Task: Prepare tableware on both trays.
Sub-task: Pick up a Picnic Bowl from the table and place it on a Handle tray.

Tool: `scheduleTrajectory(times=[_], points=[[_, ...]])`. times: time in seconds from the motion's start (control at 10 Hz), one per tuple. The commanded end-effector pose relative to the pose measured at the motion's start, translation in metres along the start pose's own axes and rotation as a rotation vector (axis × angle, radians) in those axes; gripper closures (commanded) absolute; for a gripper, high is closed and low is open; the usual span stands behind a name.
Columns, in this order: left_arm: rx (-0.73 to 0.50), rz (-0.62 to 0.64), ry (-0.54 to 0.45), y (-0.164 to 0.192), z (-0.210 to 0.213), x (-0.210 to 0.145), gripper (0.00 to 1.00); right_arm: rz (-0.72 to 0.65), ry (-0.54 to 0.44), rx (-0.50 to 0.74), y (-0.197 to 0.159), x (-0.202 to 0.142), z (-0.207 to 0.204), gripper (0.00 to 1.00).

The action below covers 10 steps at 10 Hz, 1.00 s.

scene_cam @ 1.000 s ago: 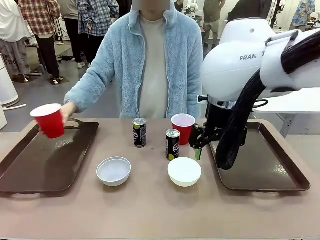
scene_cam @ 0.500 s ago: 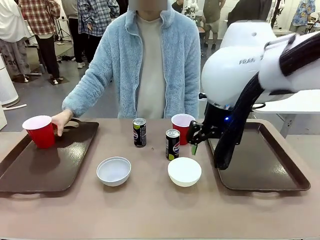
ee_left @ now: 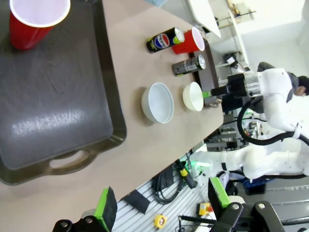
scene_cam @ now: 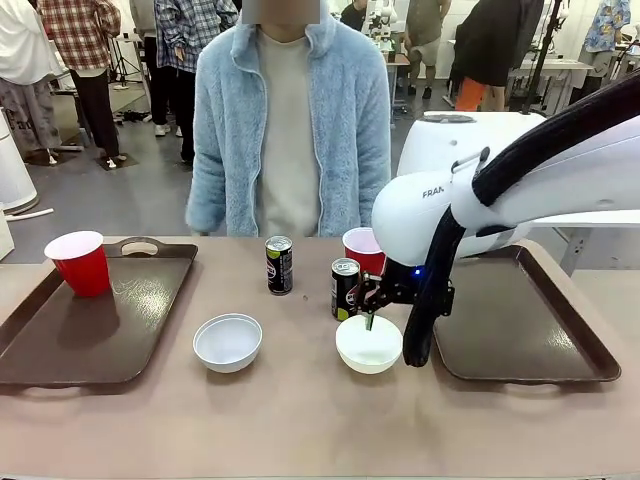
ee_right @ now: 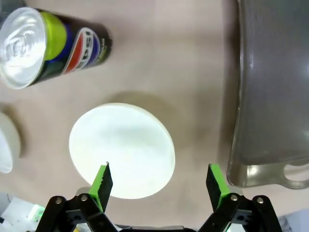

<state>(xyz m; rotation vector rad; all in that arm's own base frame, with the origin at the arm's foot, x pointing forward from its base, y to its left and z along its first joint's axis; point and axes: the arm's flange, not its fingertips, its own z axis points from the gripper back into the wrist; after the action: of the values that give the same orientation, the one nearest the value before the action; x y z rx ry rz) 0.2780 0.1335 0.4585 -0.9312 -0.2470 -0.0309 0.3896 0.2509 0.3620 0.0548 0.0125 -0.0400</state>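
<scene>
Noted: the right gripper [scene_cam: 368,318] hung low over the cream bowl [scene_cam: 369,342] near the middle of the tabletop [scene_cam: 300,430], its fingers [ee_right: 102,180] spread wide and holding nothing. Through its wrist camera, one finger sat above the bowl. The other was past the rim over bare tabletop, toward the right tray [scene_cam: 530,330], so the spread was not centred on the bowl. The left gripper [ee_left: 161,191] hovered high at the near-left side, fingers likewise apart and empty. One red cup [scene_cam: 79,262] stood in the far corner of the left tray [scene_cam: 60,345]; the right tray carried nothing that I could see. Between the trays stood the second red cup [scene_cam: 362,248], the far can [scene_cam: 279,264], the near can [scene_cam: 345,287] and the white bowl [scene_cam: 228,341]. The person [scene_cam: 290,120] stood across the table, hands off it. Likely step: taking the cream bowl by its rim for the right tray. Risks as I judged them: a shallow, smooth rim pinched on one side could tip or slip on lifting. A finger landing on the rim would shove the bowl. The near can stood just beside the bowl, so a wrist swing could topple it.
</scene>
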Motion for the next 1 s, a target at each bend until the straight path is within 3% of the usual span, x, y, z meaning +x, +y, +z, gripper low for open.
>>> scheduleTrajectory(times=[0.0, 0.1, 0.2, 0.3, 0.4, 0.8, 0.9], points=[[-0.005, 0.005, -0.003, 0.000, 0.002, -0.001, 0.00, -0.020, -0.006, -0.023, 0.010, 0.010, -0.002, 0.00], [-0.005, 0.005, -0.003, 0.000, 0.002, -0.001, 0.00, -0.012, -0.004, -0.019, 0.011, 0.013, -0.006, 0.00], [-0.005, 0.005, -0.003, 0.000, 0.002, -0.001, 0.00, 0.002, -0.002, -0.012, 0.011, 0.013, -0.009, 0.41], [-0.005, 0.005, -0.003, 0.000, 0.002, -0.001, 0.00, 0.005, 0.002, -0.015, 0.011, 0.014, -0.009, 0.58], [-0.005, 0.005, -0.003, 0.000, 0.002, -0.001, 0.00, 0.000, 0.007, -0.017, 0.010, 0.016, -0.010, 0.99], [-0.005, 0.005, -0.003, 0.000, 0.002, -0.001, 0.00, -0.011, 0.035, -0.016, 0.007, 0.020, -0.020, 0.97], [-0.005, 0.005, -0.003, 0.000, 0.002, -0.001, 0.00, -0.009, 0.036, -0.012, 0.007, 0.020, -0.021, 1.00]])
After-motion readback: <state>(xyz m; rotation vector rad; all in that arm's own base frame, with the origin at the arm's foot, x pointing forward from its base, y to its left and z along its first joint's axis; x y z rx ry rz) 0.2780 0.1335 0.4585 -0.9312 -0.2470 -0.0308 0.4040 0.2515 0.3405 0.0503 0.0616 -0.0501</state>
